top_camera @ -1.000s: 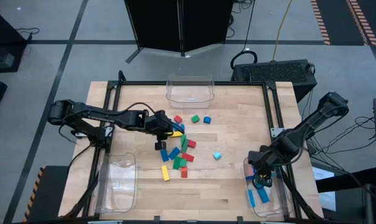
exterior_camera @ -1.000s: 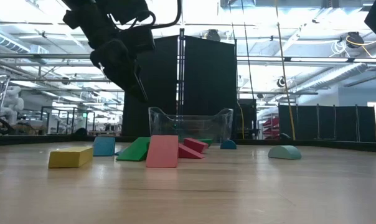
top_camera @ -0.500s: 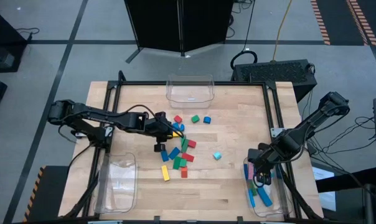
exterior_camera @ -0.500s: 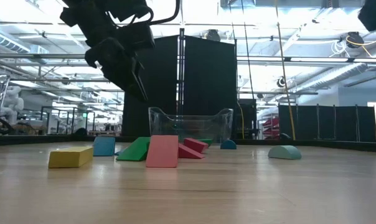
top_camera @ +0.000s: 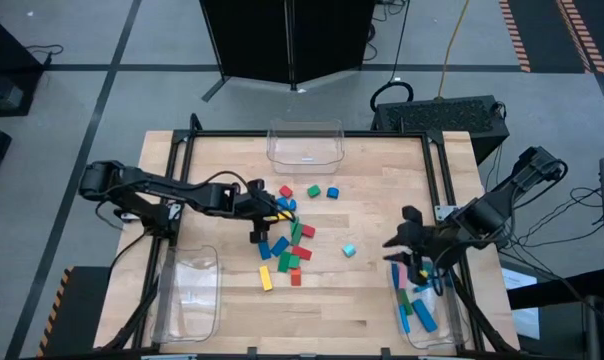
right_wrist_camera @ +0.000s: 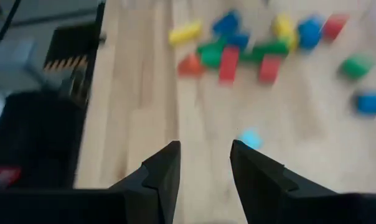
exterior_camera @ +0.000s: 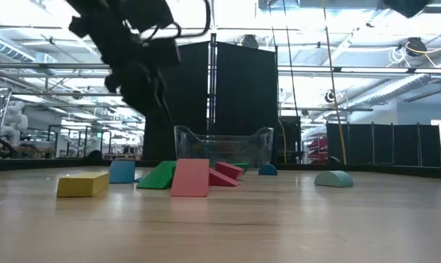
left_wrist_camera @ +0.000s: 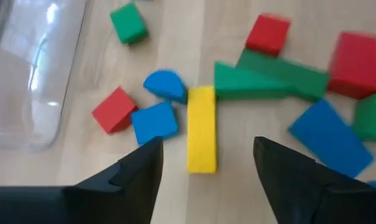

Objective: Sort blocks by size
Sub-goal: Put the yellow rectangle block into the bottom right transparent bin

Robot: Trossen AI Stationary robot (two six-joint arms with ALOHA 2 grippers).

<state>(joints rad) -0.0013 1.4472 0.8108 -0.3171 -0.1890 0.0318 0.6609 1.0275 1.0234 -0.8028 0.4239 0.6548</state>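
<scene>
High view shows the blocks [top_camera: 287, 240] scattered in a loose cluster left of the desk's [top_camera: 372, 180] middle: smooth, solid-coloured pieces in red, green, blue and yellow, with a small cyan piece [top_camera: 349, 250] lying apart to their right. A yellow bar [left_wrist_camera: 201, 128] lies flat on the wood between the left end effector's [left_wrist_camera: 206, 163] two spread fingers, its long axis running away from the wrist, a blue half-round [left_wrist_camera: 165, 84] and a blue cube [left_wrist_camera: 154, 122] just beside it. Three clear plastic bins sit at the desk's edges: the back bin [top_camera: 304, 142] and the front-left bin [top_camera: 188, 291] show nothing inside, while the front-right bin [top_camera: 429, 310] holds blue bars and a green piece. The right end effector [top_camera: 402, 243] hangs beside that bin, fingers apart, gripping nothing.
</scene>
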